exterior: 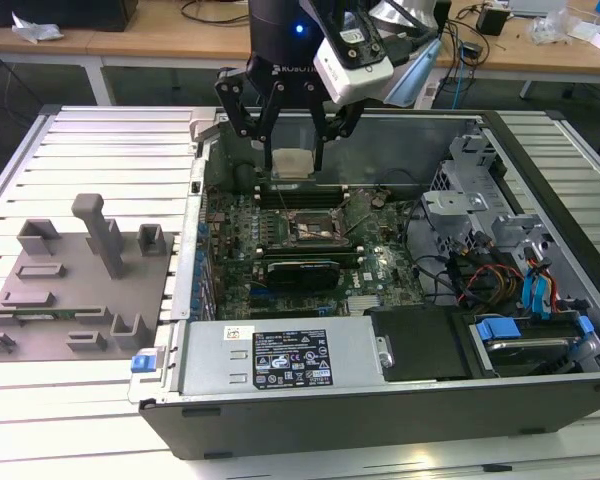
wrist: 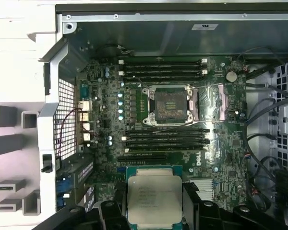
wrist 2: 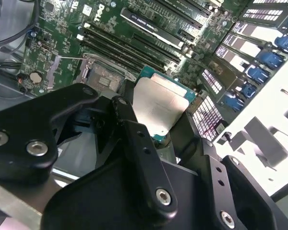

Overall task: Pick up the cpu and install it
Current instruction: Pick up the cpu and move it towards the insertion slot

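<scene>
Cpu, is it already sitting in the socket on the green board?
No, in the first wrist view the gripper holds the cpu away from the socket, whose middle is bare.

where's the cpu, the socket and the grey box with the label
cpu (wrist: 154, 199), first wrist view, middle of its silvery top
socket (wrist: 171, 104), first wrist view, centre of its dark contact area
grey box (exterior: 292, 358), exterior view, on its white label
</scene>
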Controlling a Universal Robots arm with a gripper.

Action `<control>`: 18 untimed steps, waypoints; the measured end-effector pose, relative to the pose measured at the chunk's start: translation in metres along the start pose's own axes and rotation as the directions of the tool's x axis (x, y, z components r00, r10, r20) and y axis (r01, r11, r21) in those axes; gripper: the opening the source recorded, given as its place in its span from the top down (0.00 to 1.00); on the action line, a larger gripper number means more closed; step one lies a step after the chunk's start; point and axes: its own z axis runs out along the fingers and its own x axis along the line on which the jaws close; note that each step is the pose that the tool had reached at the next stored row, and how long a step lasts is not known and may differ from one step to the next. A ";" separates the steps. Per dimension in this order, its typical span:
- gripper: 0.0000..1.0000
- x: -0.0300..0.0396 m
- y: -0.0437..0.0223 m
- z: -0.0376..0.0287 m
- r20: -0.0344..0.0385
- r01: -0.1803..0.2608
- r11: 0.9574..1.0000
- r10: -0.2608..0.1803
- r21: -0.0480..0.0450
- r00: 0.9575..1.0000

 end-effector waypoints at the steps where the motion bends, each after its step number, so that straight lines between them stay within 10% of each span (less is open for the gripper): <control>1: 0.45 0.0000 0.0003 0.0016 0.000 0.000 1.000 0.000 0.000 1.000; 18: 0.45 -0.0046 0.0123 0.0327 0.000 0.000 1.000 0.000 0.000 1.000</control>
